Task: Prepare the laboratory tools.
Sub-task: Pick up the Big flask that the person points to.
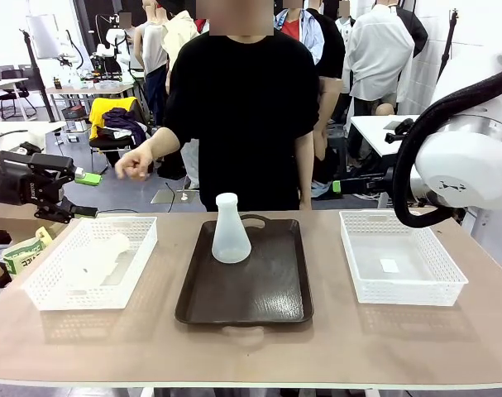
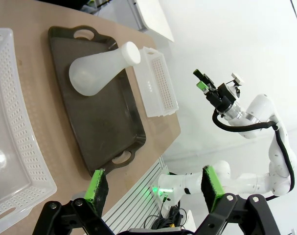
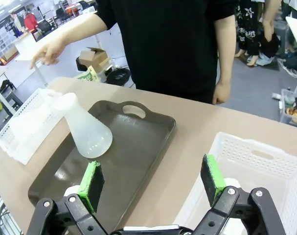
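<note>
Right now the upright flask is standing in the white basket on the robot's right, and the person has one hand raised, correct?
Not quite. The upright flask stands on the dark brown tray in the middle, not in the right basket, as the front view shows. The person's hand is raised, as you said.

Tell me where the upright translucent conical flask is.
The flask stands on the far half of the dark brown rectangular tray, mid-table in the front view, between two white mesh baskets.

Free tray point(image 1: 271, 285) space around flask point(image 1: 231, 236)
</note>
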{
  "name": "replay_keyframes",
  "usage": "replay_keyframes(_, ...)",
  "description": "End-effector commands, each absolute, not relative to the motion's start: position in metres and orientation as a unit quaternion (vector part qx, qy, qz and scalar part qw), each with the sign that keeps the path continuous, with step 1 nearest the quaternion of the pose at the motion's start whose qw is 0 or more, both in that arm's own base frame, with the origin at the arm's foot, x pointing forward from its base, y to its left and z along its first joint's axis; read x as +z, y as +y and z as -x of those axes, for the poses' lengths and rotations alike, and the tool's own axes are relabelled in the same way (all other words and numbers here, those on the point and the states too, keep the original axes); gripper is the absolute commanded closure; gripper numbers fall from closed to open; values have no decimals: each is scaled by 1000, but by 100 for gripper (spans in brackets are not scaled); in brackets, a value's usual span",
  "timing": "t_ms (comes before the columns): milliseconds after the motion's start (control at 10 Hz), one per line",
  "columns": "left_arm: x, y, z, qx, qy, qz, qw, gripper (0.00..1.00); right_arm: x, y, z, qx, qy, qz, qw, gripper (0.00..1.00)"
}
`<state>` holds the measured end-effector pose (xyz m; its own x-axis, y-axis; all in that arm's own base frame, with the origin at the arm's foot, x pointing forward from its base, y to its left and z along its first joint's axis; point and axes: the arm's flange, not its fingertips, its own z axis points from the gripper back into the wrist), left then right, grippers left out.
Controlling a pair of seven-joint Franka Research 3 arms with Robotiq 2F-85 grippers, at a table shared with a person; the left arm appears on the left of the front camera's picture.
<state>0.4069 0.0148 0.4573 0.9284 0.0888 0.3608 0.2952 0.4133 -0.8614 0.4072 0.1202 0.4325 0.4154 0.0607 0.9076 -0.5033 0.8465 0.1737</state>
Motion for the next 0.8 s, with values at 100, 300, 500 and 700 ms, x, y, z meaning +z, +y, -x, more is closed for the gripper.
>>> replay_keyframes(100,466,23,-393,-71,-195,527,824,0,438,120,-411,173,-504,-215,819,0)
replay_keyframes(300,475,27,-389,-77,-203,509,833,0,438,120,-411,173,-504,-215,819,0)
replay_keyframes(500,482,28,-393,-78,-190,483,851,0,438,120,-411,173,-504,-215,819,0)
replay_keyframes(700,497,26,-390,-95,-214,424,875,0,438,120,-411,173,-504,-215,819,0)
